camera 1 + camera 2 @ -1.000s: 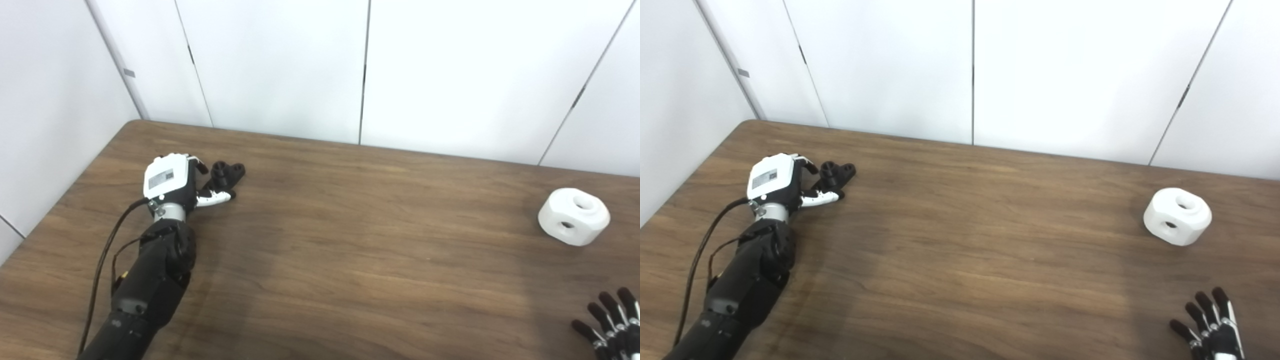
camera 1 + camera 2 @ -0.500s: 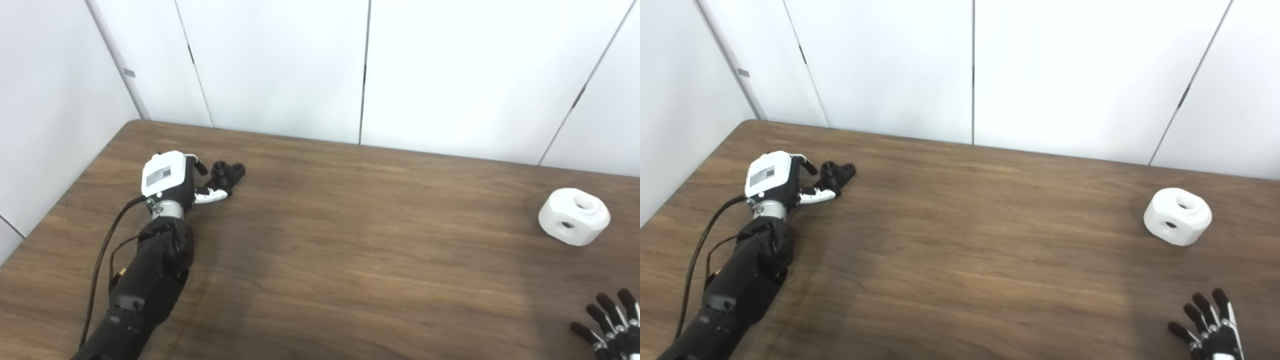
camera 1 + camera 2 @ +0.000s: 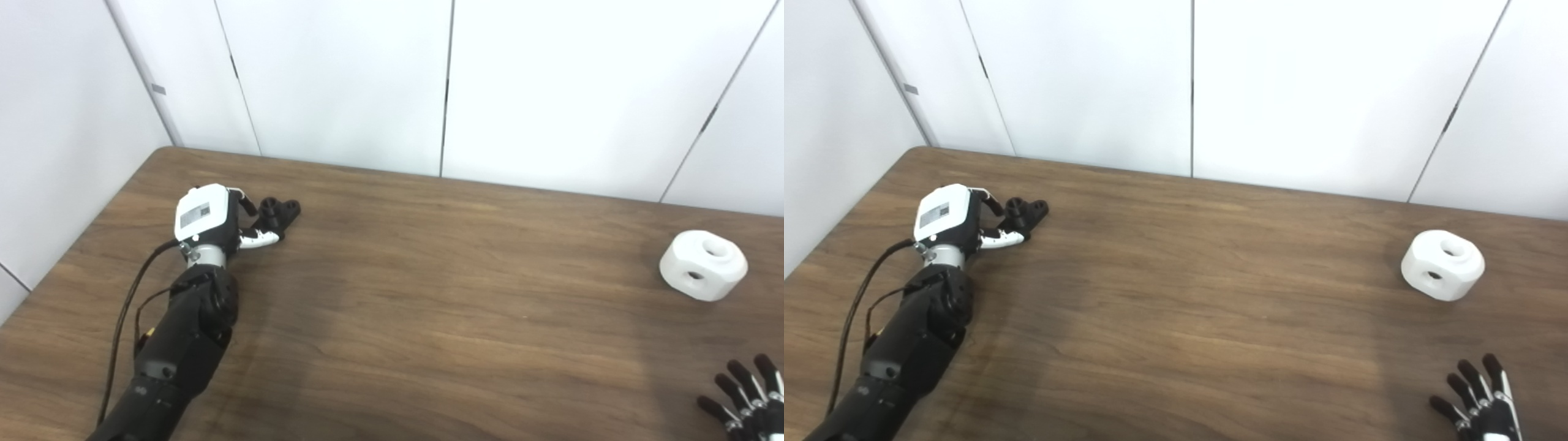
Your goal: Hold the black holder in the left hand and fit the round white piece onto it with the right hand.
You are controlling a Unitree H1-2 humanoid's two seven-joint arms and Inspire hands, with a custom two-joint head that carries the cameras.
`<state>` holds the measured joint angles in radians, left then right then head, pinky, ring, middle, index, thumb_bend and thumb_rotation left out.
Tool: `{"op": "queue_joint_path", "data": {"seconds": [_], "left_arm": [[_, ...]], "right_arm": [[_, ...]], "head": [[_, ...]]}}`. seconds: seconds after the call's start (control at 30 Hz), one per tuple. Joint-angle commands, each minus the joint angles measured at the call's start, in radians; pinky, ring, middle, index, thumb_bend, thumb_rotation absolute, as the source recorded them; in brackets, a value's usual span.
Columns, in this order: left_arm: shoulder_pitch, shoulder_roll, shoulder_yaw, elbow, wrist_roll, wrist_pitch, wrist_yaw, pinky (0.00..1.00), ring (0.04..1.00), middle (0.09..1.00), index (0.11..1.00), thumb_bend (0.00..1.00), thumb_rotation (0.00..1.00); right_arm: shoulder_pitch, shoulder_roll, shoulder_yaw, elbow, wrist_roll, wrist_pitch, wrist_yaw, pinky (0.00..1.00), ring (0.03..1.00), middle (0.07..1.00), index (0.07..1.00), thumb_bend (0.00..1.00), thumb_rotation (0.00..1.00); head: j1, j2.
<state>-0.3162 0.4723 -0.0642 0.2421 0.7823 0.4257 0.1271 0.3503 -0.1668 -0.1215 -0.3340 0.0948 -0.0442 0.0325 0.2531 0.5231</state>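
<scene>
Left hand [image 3: 211, 219] sits at the far left of the table [image 3: 429, 318], fingers reaching around the black holder [image 3: 278, 212]. White-tipped thumb lies along the holder's near side, other fingers curl toward its far side. Contact looks likely, but I cannot tell from either eye view whether the grip has closed or the fingers merely bracket it. The holder rests on the wood; not yet lifted, as far as I can judge.

Right hand [image 3: 1482, 404] waits at the bottom right edge, fingers spread and empty, only partly in view. Round white piece [image 3: 1442, 264] sits alone on the right side of the table, beyond that hand and well apart from it, its top opening facing up and a second hole in its side facing me.

Reasoning on placement: the two parts start on opposite sides, each near the hand meant for it, so no crossing of arms is needed. My left works first because the holder has to be steady before anything can be fitted onto it. The upward hole on the white piece suggests a simple top grasp will do.

Stage: early. Holder grasp in progress, white piece untouched.
</scene>
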Motion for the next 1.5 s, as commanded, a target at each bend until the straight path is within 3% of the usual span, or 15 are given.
{"op": "queue_joint_path", "data": {"seconds": [0.0, 0.5, 1.03, 1.1, 1.13, 1.47], "left_arm": [[-0.040, 0.028, 0.001, -0.013, 0.010, -0.005, 0.024, 1.00, 0.889, 0.793, 0.553, 0.79, 0.28], [-0.041, 0.024, -0.014, -0.028, -0.008, 0.020, -0.002, 1.00, 0.876, 0.784, 0.553, 0.78, 0.29], [-0.042, 0.021, -0.014, -0.011, -0.036, -0.004, 0.018, 1.00, 0.864, 0.766, 0.503, 0.78, 0.24], [-0.042, 0.020, -0.013, -0.011, -0.038, -0.005, 0.020, 1.00, 0.865, 0.764, 0.489, 0.58, 0.11], [-0.042, 0.020, -0.013, -0.010, -0.039, -0.005, 0.022, 1.00, 0.864, 0.762, 0.487, 0.55, 0.10], [-0.038, 0.015, -0.009, 0.002, -0.056, -0.047, 0.051, 0.99, 0.843, 0.736, 0.481, 0.52, 0.06]], "right_arm": [[0.020, 0.004, 0.005, -0.013, 0.003, 0.017, 0.010, 0.78, 0.918, 0.942, 0.991, 0.58, 1.00], [0.030, 0.007, 0.004, -0.030, 0.011, 0.023, 0.008, 0.78, 0.923, 0.944, 0.995, 0.57, 1.00], [0.031, 0.011, 0.004, -0.038, 0.014, 0.027, 0.011, 0.77, 0.922, 0.944, 0.993, 0.57, 1.00], [0.031, 0.012, 0.003, -0.040, 0.019, 0.030, 0.011, 0.78, 0.922, 0.946, 0.995, 0.58, 1.00], [0.032, 0.013, 0.003, -0.040, 0.022, 0.031, 0.011, 0.77, 0.921, 0.946, 0.994, 0.58, 1.00], [0.033, 0.009, 0.005, -0.045, 0.016, 0.032, 0.013, 0.77, 0.924, 0.950, 0.999, 0.59, 1.00]], "head": [[0.001, 0.001], [-0.001, 0.012], [-0.008, 0.017], [-0.009, 0.017], [-0.010, 0.017], [-0.013, 0.019]]}}
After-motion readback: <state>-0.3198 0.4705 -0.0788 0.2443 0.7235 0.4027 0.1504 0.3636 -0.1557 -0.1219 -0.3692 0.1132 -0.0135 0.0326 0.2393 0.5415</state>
